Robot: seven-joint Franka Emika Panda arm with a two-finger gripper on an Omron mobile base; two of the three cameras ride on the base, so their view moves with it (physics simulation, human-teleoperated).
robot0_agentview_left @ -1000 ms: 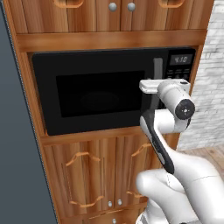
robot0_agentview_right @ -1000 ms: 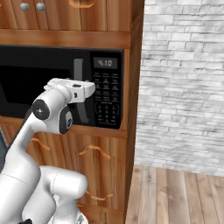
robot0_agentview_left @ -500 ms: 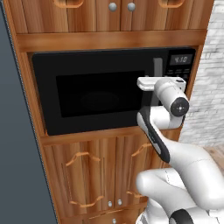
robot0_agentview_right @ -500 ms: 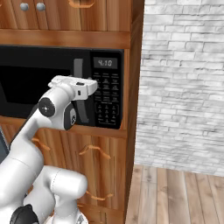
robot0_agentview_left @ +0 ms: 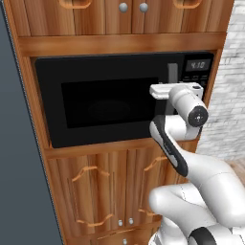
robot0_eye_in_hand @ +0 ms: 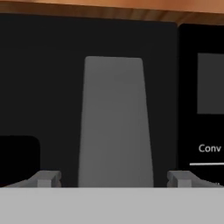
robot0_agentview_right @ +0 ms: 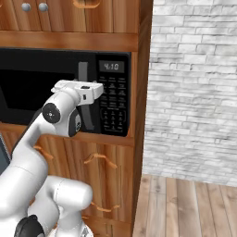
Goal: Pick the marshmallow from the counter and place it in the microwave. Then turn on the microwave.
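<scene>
Jaws wide either side of microwave [robot0_agentview_left: 110,100] handle [robot0_eye_in_hand: 114,122]

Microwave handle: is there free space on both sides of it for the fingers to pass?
Yes. Bare dark door borders the handle on both sides; the open gripper straddles it, fingertips apart from it. Toward the keypad it is tighter.

A: The microwave [robot0_agentview_left: 110,100] looks like matt black plastic, and its window is darker and faintly glossy. Its handle [robot0_eye_in_hand: 114,122] is a smooth, flat grey, like brushed metal or painted plastic; which one cannot be told.

B: The cabinets [robot0_agentview_left: 105,182] around it show warm brown wood with visible grain and a light sheen. The wall [robot0_agentview_right: 192,88] is rough whitish brick, and the floor [robot0_agentview_right: 185,208] is pale wooden planks.
</scene>
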